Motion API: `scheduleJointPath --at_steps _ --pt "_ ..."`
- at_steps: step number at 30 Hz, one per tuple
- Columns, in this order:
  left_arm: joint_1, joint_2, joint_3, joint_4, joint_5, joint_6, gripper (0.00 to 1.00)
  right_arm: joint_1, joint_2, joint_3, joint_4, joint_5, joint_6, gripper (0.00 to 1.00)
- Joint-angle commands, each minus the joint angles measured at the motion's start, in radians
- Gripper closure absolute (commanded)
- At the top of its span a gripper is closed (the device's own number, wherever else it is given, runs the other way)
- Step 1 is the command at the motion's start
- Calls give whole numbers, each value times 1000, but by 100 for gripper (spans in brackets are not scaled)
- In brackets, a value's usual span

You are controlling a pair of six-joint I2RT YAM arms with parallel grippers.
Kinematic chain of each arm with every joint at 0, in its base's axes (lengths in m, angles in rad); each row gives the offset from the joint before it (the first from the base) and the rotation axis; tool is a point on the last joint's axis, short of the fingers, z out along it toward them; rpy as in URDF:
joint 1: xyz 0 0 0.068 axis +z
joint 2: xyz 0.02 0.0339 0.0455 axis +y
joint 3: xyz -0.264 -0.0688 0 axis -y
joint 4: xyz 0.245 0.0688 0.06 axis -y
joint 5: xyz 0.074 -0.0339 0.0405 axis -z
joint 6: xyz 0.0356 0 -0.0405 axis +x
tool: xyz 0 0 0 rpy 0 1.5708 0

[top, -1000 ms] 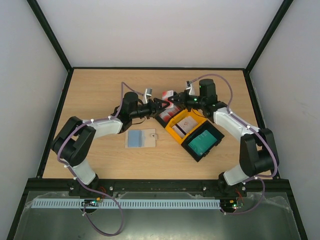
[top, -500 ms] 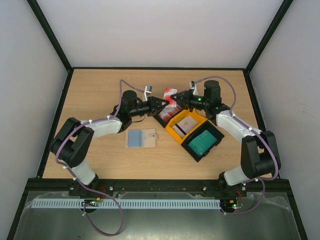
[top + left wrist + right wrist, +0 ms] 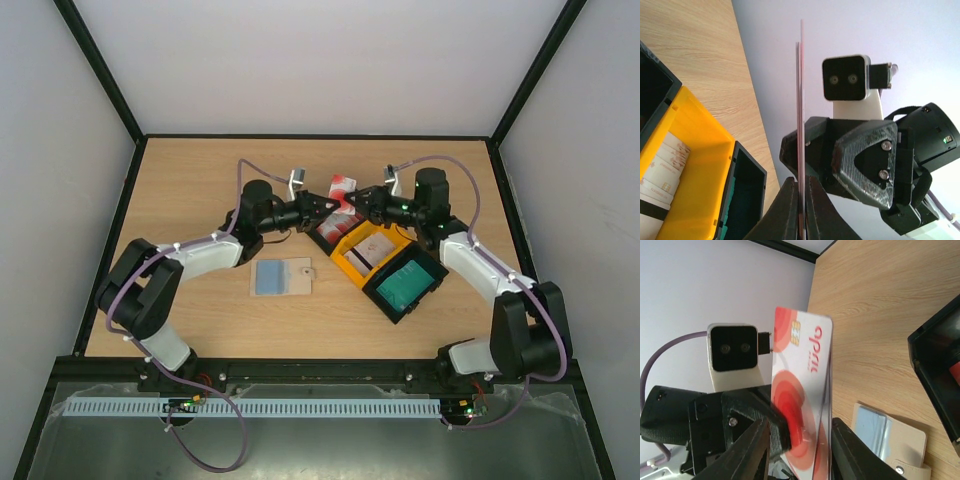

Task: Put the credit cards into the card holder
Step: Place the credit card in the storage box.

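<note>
- The red-and-white card is in the air above the far end of the black-and-yellow tray, lying about level between the two grippers.
- The left gripper is closed on the card's edge and pinches it across its two faces. In the left wrist view the card appears edge-on as a thin line rising from the fingers.
- The right gripper has its fingers parted. They stand on either side of the card, and I see no firm contact.
- The left wrist view shows what may be two thin edges side by side. I cannot tell whether this is a second card or only the card's rim catching light.
- The card holder lies open and flat on the table, near the left arm and well apart from the tray.
- A whitish card rests in the yellow compartment and a teal card in the black one.
- Handling, as I judge it:
  - The card is light, thin, stiff and glossy, so it can pivot or slide in a shallow pinch.
  - I grip across the faces, close to one short end, and leave the opposite end free to enter the pocket.
  - The holder looks soft and light and is likely to slide when pushed, so I brace it with the free gripper.
</note>
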Motion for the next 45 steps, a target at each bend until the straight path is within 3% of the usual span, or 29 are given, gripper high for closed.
scheduleJointPath --at_steps 1,7,13,23,33,37,45 --pt "11 -35 18 12 -20 -27 97 -5 -55 -38 28 0 -36 67" --pt "14 -46 9 58 -12 -69 97 -5 -73 -72 53 26 -15 68" --pt "16 -69 6 62 -13 -72 98 -4 -68 -77 49 63 4 83" --pt "19 -97 -12 76 -13 -81 97 -8 -63 -98 61 122 50 84" --pt "8 -80 2 194 66 -125 97 -7 -12 -81 186 -39 117 79" --pt "-3 -75 16 230 93 -134 97 -6 -6 -72 204 -62 126 80" --pt "-27 -55 46 227 111 -134 97 -4 0 -70 418 -142 245 85"
